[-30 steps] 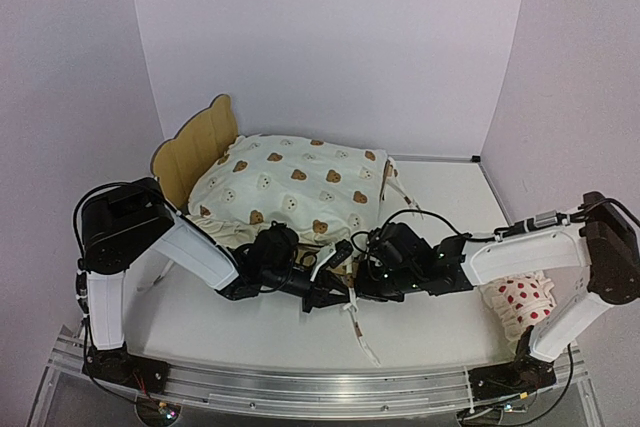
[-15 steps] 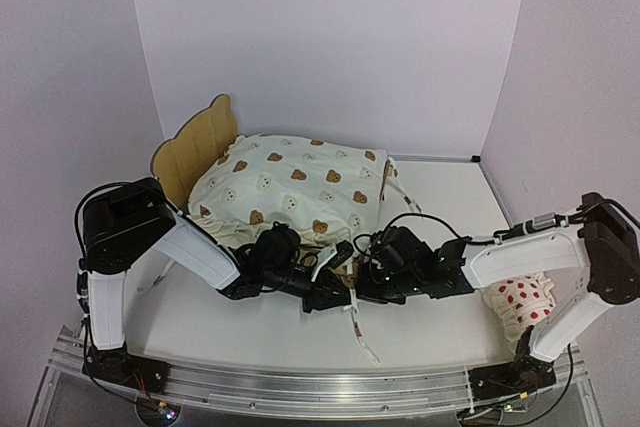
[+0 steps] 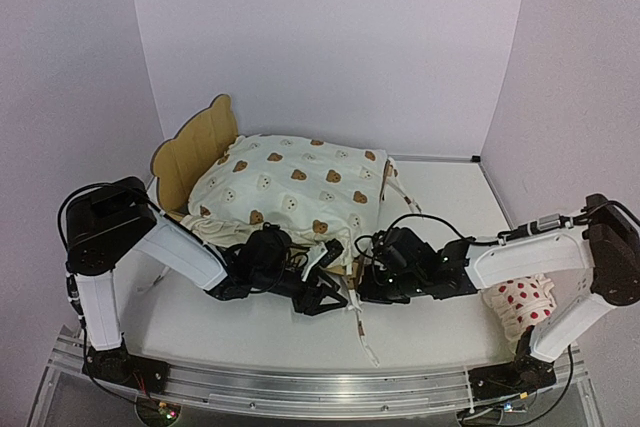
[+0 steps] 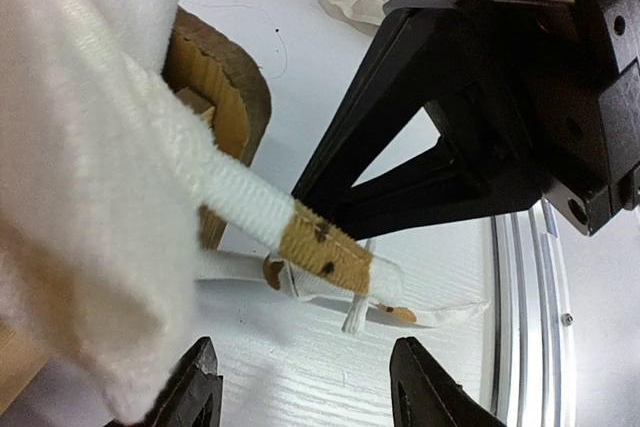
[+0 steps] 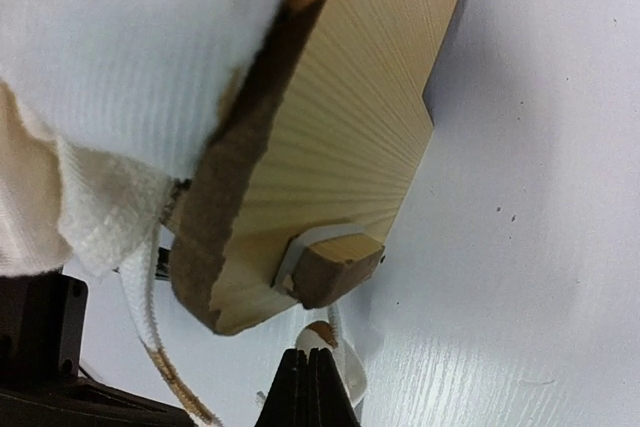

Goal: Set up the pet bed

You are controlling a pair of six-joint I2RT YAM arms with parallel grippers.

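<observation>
I see the pet bed [image 3: 192, 152] left of centre in the overhead frame under the bear-print cushion [image 3: 295, 182], my left end effector [image 4: 305, 365] spread, my right end effector [image 5: 310, 369] pressed together near its plywood end.

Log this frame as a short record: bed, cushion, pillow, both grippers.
pet bed: on table, toward back left
cushion: lying on the bed
pillow: off the bed, beside right arm
left gripper: open at bed's near corner, tie strap just ahead of it
right gripper: shut at same corner; nothing clearly held
</observation>
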